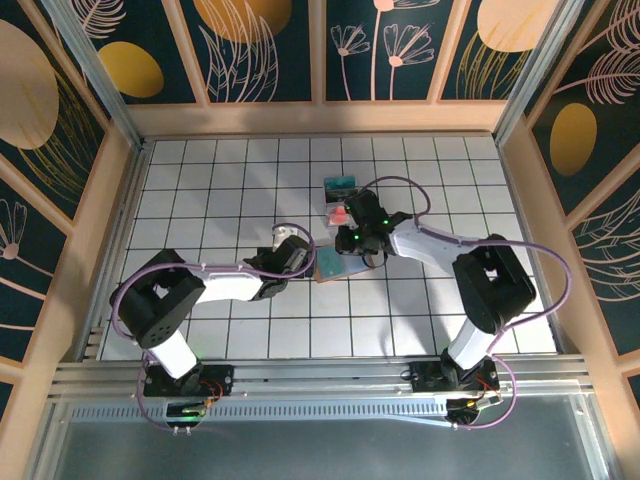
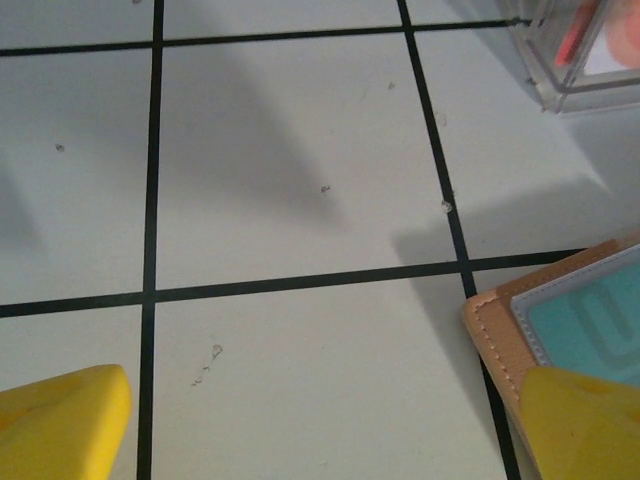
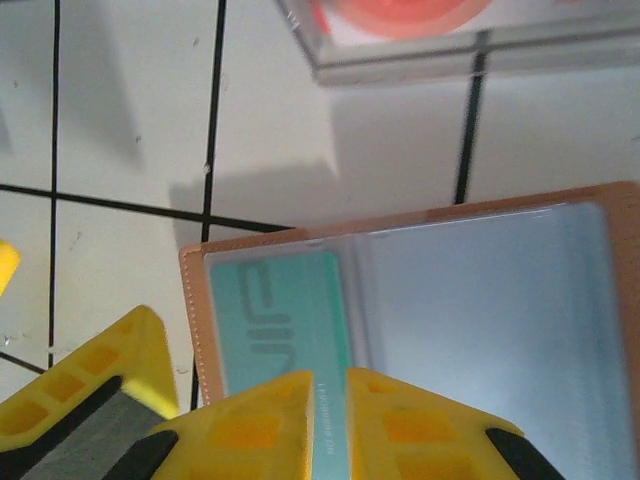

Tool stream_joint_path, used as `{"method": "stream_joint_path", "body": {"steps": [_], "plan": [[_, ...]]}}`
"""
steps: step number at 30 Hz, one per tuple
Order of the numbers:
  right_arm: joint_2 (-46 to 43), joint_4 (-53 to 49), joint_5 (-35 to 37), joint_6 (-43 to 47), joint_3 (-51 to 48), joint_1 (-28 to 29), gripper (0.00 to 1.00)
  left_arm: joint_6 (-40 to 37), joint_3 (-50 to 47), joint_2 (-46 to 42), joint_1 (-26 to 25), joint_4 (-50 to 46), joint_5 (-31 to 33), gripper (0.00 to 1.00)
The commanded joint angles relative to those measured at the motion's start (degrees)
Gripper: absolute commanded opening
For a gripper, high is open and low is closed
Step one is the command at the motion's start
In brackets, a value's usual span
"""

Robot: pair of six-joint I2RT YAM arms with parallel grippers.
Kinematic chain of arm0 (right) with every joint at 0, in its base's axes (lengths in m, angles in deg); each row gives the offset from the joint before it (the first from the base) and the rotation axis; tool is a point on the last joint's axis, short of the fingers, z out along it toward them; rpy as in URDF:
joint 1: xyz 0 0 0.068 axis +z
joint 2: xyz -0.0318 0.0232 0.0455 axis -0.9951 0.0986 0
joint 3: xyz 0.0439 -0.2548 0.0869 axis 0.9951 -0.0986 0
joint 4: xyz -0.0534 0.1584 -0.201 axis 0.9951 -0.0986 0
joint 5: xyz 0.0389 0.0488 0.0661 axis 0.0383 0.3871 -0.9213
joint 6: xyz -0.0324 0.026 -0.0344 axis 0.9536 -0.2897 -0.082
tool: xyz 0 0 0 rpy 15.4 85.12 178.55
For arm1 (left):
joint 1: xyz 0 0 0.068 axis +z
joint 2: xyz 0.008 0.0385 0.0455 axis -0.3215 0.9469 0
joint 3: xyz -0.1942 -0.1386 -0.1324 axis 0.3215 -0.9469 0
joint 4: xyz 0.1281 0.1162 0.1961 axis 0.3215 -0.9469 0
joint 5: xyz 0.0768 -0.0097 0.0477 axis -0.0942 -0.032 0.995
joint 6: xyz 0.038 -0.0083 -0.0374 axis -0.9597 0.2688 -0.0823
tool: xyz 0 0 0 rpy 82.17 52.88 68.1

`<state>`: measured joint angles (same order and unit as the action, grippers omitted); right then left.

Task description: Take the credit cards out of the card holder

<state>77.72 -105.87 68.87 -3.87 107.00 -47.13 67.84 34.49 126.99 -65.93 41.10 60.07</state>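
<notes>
Credit cards are your target, and I judge you part way through. A clear, walled plastic box with teal and pink-red contents stands on the white tiled table (image 1: 220,180), beyond the right gripper (image 3: 345,385), on the far side of its fingertips.

The one card in sight is a teal plastic card, the pocketed card (image 3: 280,320). It sits under the clear window of the flat tan-brown folding card holder (image 3: 195,330), which lies open with its blue-grey inner face up. Whether more cards hide in the other pocket you cannot tell.

Your right jaws are drawn almost together, leaving only a sliver between the yellow fingertips. The pocketed card lies directly under and just ahead of that sliver, and a strip of teal shows through it. Whether the tips pinch the card's near edge or only rest over it, the pictures do not show.

Your left gripper (image 2: 325,390) has its jaws spread wide. The holder's stitched corner lies at the right-hand fingertip and bare tile lies between the two fingertips, so this gripper grips nothing.
</notes>
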Motion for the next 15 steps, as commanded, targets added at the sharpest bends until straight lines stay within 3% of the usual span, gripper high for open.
{"method": "stream_joint_path", "body": {"steps": [1, 15], "plan": [[2.4, 0.47, -1.76, -1.37, 2.29, 1.18, 0.17, 1.71, 2.0, 1.74, -0.15, -2.76, 0.89, 0.99], [7.29, -1.13, -0.81, -0.97, 3.39, 1.76, 0.25, 1.63, 3.42, 4.61, -0.08, -5.4, 1.9, 0.99]]}}
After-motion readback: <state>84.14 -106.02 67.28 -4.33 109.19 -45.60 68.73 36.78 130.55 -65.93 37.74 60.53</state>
